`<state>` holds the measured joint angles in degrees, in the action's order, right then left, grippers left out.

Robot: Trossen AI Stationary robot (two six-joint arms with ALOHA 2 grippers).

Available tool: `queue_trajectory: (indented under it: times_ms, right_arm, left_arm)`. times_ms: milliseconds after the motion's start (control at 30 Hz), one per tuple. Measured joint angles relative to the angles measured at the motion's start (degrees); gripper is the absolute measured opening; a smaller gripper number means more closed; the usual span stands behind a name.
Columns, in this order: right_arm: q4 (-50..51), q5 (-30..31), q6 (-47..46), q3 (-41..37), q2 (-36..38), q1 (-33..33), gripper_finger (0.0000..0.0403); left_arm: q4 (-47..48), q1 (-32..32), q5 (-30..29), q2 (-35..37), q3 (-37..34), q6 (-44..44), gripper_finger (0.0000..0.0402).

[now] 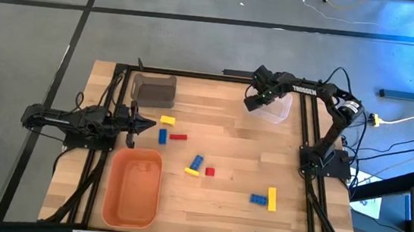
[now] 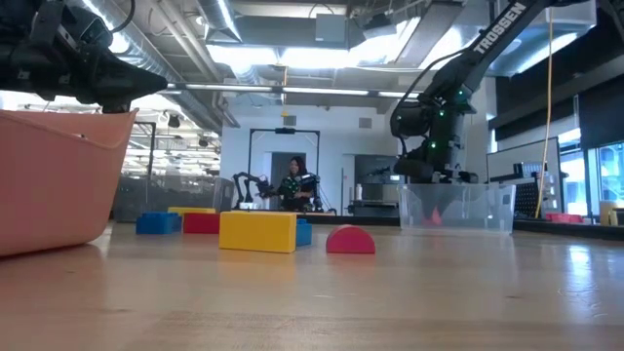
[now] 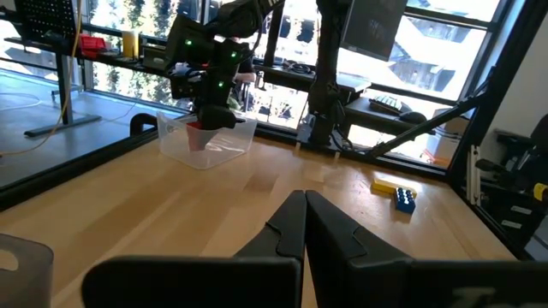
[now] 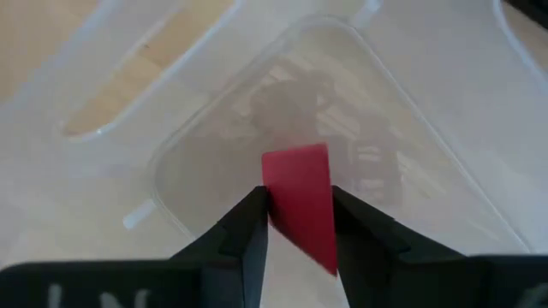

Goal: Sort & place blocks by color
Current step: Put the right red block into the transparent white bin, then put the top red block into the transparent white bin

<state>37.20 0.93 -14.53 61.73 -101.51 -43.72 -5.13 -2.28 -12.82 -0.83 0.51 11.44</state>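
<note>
The fingers point(image 3: 295, 224) of the left gripper point(image 1: 147, 125) are lying pressed together with nothing between them, hanging at the left side of the surface point(image 1: 227, 145), between the grey bin point(image 1: 154, 89) and the orange bin point(image 1: 134, 187). Just beside its tip, a yellow block point(image 1: 168, 120), a blue block point(image 1: 162, 135) and a red block point(image 1: 178, 137) are lying close together. The red one is running its long axis across the surface, the blue one front to back.

Bare wood is lying open in the middle. There a blue block point(image 1: 197, 162) is sitting tilted, touching a yellow one point(image 1: 192, 172), with a small red block point(image 1: 210, 172) just beside them. Nearer the front right, a blue block point(image 1: 259, 199) is touching a yellow block point(image 1: 272, 198) whose long axis is running front to back, with free room on all sides.

At the far right corner, the right gripper point(image 1: 256, 99) is hanging over the clear bin point(image 1: 278, 108), which is sitting against the frame rail at the surface's edge. Its fingers point(image 4: 244, 227) are clamping a red piece point(image 4: 301, 202), which is pointing down toward the bin's floor, its long axis along the fingers.
</note>
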Motion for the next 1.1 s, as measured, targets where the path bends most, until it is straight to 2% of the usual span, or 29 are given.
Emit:
queue_trajectory:
  times_ms: [400, 500, 600, 733, 867, 933, 1100]
  right_arm:
    - [0.7, 0.1, 1.3, 0.0, 0.0, 0.0, 0.0118]
    - [1.0, 2.6, 1.8, 0.0, 0.0, 0.2, 0.0129]
    - [1.1, 3.8, 2.6, 0.0, 0.0, 0.6, 0.0176]
    - [1.1, 5.1, 4.3, 0.0, 0.0, 2.0, 0.0285]
    - [3.9, 12.4, 4.7, 1.0, 0.3, 3.4, 0.0381]
    - [8.9, 12.7, 4.7, 2.8, 0.4, 3.4, 0.0391]
    - [17.6, 12.7, 5.0, 8.2, 3.4, 3.4, 0.0373]
  left_arm:
    - [0.0, 0.0, 0.0, 0.0, 0.0, 0.0, 0.0000]
    - [0.0, 0.0, 0.0, 0.0, 0.0, 0.0, 0.0000]
    - [0.0, 0.0, 0.0, 0.0, 0.0, 0.0, 0.0000]
    - [0.0, 0.0, 0.0, 0.0, 0.0, 0.0, 0.0000]
    - [0.0, 0.0, 0.0, 0.0, 0.0, 0.0, 0.0000]
    - [0.1, 0.0, 0.0, 0.0, 0.0, 0.0, 0.0000]
    - [0.1, 0.0, 0.0, 0.0, 0.0, 0.0, 0.0000]
